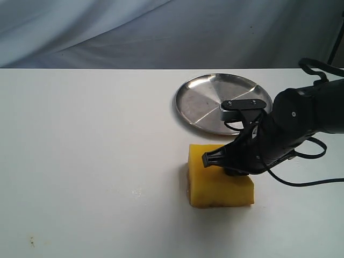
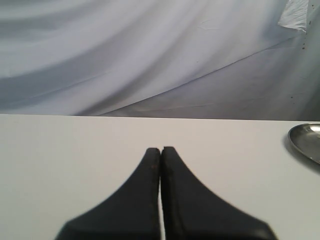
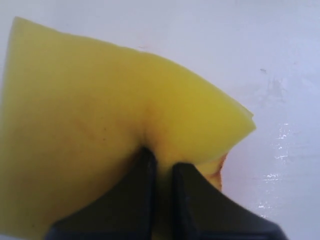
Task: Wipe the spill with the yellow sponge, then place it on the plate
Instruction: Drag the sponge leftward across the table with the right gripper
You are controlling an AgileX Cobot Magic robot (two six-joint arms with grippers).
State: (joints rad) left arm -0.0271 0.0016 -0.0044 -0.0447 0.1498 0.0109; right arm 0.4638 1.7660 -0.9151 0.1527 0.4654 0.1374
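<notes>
The yellow sponge (image 1: 214, 185) lies flat on the white table, in front of the silver plate (image 1: 207, 99). My right gripper (image 1: 232, 165) presses down on the sponge's top and is shut on a pinched fold of its foam (image 3: 100, 115). A thin wet sheen (image 3: 280, 150) shows on the table beside the sponge, with an orange-tan stain at the sponge's lower edge (image 3: 220, 170). The spill puddle itself is hidden under the sponge. My left gripper (image 2: 161, 150) hovers over bare table, fingers pressed together with nothing between them. The plate's rim (image 2: 302, 142) shows at that view's edge.
A grey-white cloth backdrop (image 1: 161, 32) hangs behind the table's far edge. A few tiny specks (image 1: 32, 242) mark the table near the front left. The right arm's black cable (image 1: 301, 183) loops just above the table to the right of the sponge.
</notes>
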